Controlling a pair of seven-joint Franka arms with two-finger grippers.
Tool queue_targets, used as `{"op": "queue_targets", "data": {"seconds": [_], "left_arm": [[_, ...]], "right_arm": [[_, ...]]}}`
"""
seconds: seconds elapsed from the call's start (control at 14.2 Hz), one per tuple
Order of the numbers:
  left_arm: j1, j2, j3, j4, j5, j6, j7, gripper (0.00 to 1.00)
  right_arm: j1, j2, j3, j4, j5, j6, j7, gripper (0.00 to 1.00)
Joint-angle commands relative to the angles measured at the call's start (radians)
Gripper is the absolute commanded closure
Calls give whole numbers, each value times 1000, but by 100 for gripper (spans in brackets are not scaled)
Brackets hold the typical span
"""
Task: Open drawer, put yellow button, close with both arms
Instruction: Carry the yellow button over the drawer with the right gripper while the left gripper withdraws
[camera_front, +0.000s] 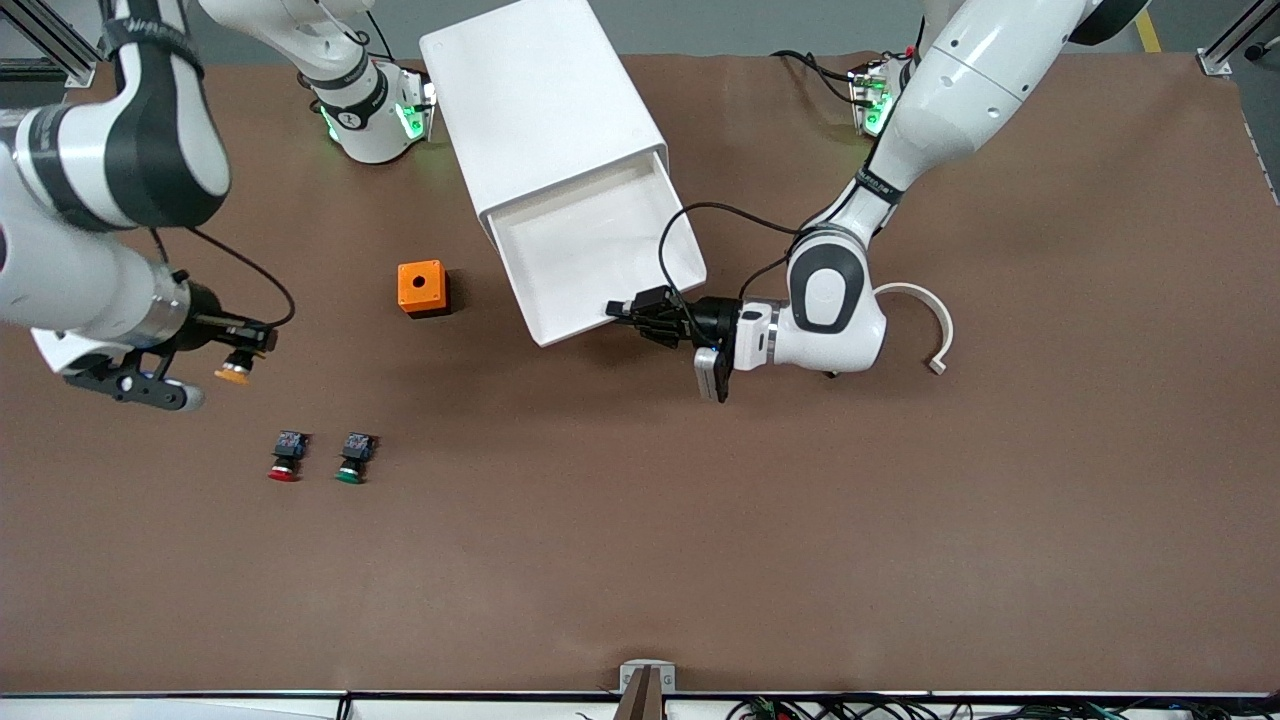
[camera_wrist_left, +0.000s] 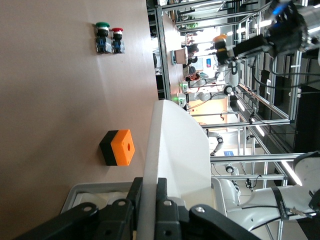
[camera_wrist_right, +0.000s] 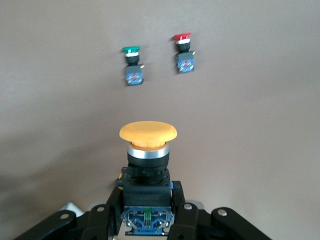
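Meanwhile right hand (camera_wrist_right: 147, 220) clenches yellow button (camera_wrist_right: 147, 145) aloft; left hand (camera_front: 625, 312) seemingly pinches drawer (camera_front: 590, 250) front, partly hidden.

We see the drawer (camera_front: 598, 250) pulled out of the white cabinet (camera_front: 540, 100), and the left hand (camera_front: 630, 312) clamped on its front edge near the middle. The right hand (camera_front: 243, 345) hangs over bare counter toward the right arm's end, gripping the yellow button (camera_front: 233, 372), cap turned toward the front camera. On the counter lie an orange cube (camera_front: 422, 287) with a hole, beside the drawer, and nearer the camera a red-capped button (camera_front: 286, 455) just beside a green-capped button (camera_front: 352, 458); a white curved strip (camera_front: 930, 320) lies by the left arm.
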Motion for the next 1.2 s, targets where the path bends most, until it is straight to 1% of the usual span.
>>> {"op": "queue_targets", "data": {"seconds": [0.0,0.07,0.14,0.21,0.28,0.42,0.49,0.63,0.77,0.92,1.06,1.13], "left_arm": [[-2,30,13,50,7,18,-27,93],[-9,30,13,47,7,18,-38,89],[-12,30,14,47,16,19,-73,60],[-12,28,13,47,36,19,-122,6],[-12,24,14,47,58,21,-176,0],[-1,7,16,59,131,27,-301,0],[5,2,17,80,191,27,-394,0],[22,-4,18,125,310,21,-577,0],[45,-12,18,160,406,16,-731,0],[74,-18,18,179,519,14,-831,0],[97,-35,17,205,623,-11,-918,0],[109,-36,18,229,709,-24,-935,0]], "right_arm": [[98,-49,-8,-23,6,-13,182,66],[139,-51,-8,-20,6,-22,269,66],[188,-51,-8,-14,6,-27,358,66],[239,-49,-8,-12,6,-25,456,66],[283,-47,-8,-11,7,-21,548,67],[365,-40,-7,-1,29,-8,693,70],[392,-38,-7,5,61,5,759,72],[434,-35,-8,5,124,53,878,72],[486,-31,-7,3,141,99,990,72],[530,-14,-7,2,156,143,1089,72],[561,5,-8,-3,202,214,1191,72],[581,14,-8,-4,205,244,1237,72]]}}
